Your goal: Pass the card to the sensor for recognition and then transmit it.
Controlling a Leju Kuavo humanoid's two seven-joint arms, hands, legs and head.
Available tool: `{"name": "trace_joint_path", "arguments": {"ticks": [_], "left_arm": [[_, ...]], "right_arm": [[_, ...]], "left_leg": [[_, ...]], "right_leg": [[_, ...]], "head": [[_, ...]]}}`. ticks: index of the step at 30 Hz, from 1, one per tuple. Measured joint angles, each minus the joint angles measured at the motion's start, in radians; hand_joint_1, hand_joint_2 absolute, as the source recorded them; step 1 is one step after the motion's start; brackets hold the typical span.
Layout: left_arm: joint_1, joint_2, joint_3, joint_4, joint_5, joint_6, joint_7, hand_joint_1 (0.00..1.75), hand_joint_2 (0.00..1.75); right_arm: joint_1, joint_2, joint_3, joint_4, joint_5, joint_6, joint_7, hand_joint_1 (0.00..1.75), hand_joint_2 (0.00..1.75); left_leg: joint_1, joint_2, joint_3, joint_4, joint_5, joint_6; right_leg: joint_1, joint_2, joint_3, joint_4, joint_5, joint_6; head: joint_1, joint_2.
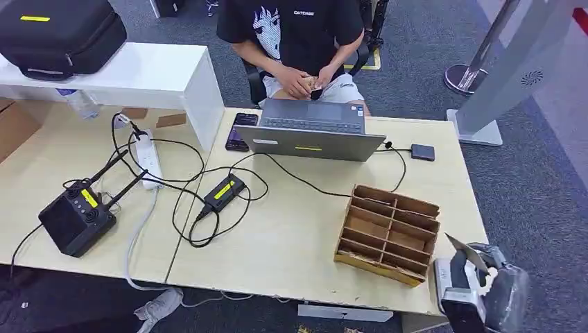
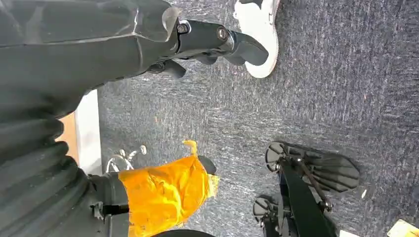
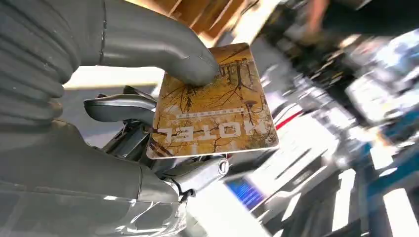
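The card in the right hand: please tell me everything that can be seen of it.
The card is a thin, flat rectangle with rounded corners, probably plastic. Its face shows an orange-brown picture of bare trees with the white word HOTEL, upside down in the right wrist view. The right hand holds it: the grey thumb presses on the printed face near one corner and darker fingers support it from behind. In the head view it is a thin sliver sticking up from that hand, at the table's near right corner.

Head view high over table (image 1: 291, 229) — wrist views close.
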Motion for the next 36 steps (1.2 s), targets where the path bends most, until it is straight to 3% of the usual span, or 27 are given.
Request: {"name": "trace_joint_path", "arguments": {"ticks": [4, 8, 13, 18, 24, 36], "left_arm": [[0.000, -0.002, 0.003, 0.000, -0.006, 0.000, 0.000, 0.00, 1.75], [0.000, -0.003, 0.003, 0.000, -0.009, -0.002, 0.000, 0.00, 1.75], [0.000, -0.003, 0.003, 0.000, -0.012, -0.003, 0.000, 0.00, 1.75], [-0.001, -0.003, 0.003, 0.000, -0.018, -0.007, 0.000, 0.00, 1.75], [-0.002, -0.003, 0.003, 0.000, -0.023, -0.010, 0.000, 0.00, 1.75], [-0.002, -0.002, 0.003, 0.000, -0.024, -0.010, 0.000, 0.00, 1.75]], "right_arm": [[0.009, 0.019, -0.138, 0.036, 0.133, 0.063, 0.100, 1.75, 1.75], [0.008, 0.035, -0.266, 0.096, 0.217, 0.153, 0.157, 1.75, 1.75], [0.005, 0.040, -0.318, 0.150, 0.286, 0.205, 0.211, 1.75, 1.75], [-0.008, 0.040, -0.310, 0.196, 0.321, 0.279, 0.264, 1.75, 1.75], [-0.034, 0.023, -0.248, 0.255, 0.298, 0.293, 0.313, 1.75, 1.75], [-0.067, -0.026, -0.159, 0.299, 0.267, 0.299, 0.345, 1.75, 1.75]], "left_leg": [[0.000, 0.000, 0.000, 0.000, 0.000, 0.000], [0.000, 0.000, 0.000, 0.000, 0.000, 0.000], [0.000, 0.000, 0.000, 0.000, 0.000, 0.000], [0.000, 0.000, 0.000, 0.000, 0.000, 0.000], [0.000, 0.000, 0.000, 0.000, 0.000, 0.000], [0.000, 0.000, 0.001, 0.000, 0.000, 0.000]], "right_leg": [[0.000, 0.000, 0.000, 0.000, 0.000, 0.000], [0.000, 0.000, 0.000, 0.000, 0.000, 0.000], [0.000, 0.000, 0.000, 0.000, 0.000, 0.000], [0.000, 0.000, 0.000, 0.000, 0.000, 0.000], [0.000, 0.000, 0.001, 0.000, 0.000, 0.000], [0.000, 0.001, 0.001, 0.000, 0.000, 0.000]], "head": [[0.000, 0.000], [0.000, 0.000], [0.000, 0.000], [0.000, 0.000], [0.000, 0.000], [0.000, 0.000]]}}
